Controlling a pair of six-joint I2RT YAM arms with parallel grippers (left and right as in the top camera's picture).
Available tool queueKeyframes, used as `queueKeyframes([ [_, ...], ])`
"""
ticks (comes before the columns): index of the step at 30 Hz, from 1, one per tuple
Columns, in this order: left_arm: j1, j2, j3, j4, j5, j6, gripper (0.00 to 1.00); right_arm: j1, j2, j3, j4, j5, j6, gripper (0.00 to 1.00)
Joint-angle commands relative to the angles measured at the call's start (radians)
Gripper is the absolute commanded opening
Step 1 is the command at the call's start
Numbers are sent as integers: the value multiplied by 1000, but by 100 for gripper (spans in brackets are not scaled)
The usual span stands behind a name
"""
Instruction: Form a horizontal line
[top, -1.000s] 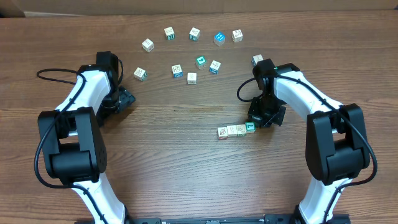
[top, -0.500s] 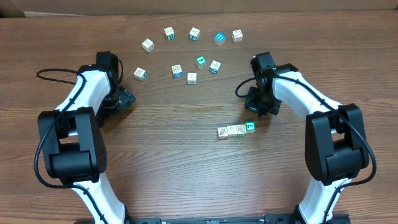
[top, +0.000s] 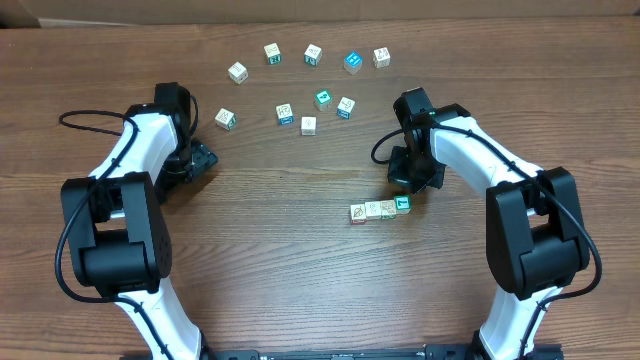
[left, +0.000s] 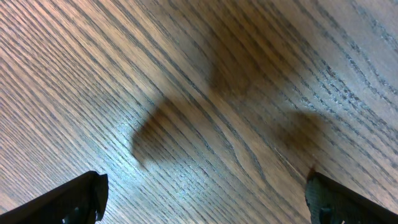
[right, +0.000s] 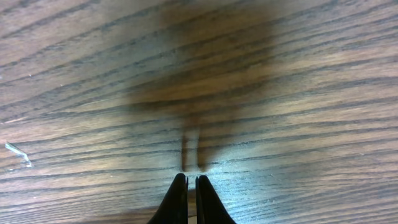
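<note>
Overhead, the horizontal line (top: 380, 209) lies on the wooden surface (top: 300, 270) right of centre: four small picture cubes touching in a slightly slanted row, with the green-faced cube (top: 402, 203) at its right end. The row is unchanged from a second ago.

The right end effector (top: 412, 178) is now seen just above the green-faced cube and clear of it. A second ago it stood lower and further right, close beside the row's right end. In the right wrist view its fingers (right: 179, 199) are pressed together with nothing between them, over bare wood.

A loose cube that was visible beside the right arm a second ago is no longer seen, as the arm now lies over that spot. Ten loose cubes (top: 313, 54) are scattered across the far part of the surface, where they were before.

The left end effector (top: 200, 160) is held in the same place at the left, its fingers (left: 78, 198) spread wide over bare wood.
</note>
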Motion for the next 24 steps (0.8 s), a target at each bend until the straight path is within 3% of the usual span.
queueKeyframes([
  [1,0,-2,-6,-3,-38,8,100,-2,-39,-5,0,-10,-5,4],
  [24,0,-2,-6,-3,-39,8,99,-2,-39,-5,-38,-50,-53,4],
])
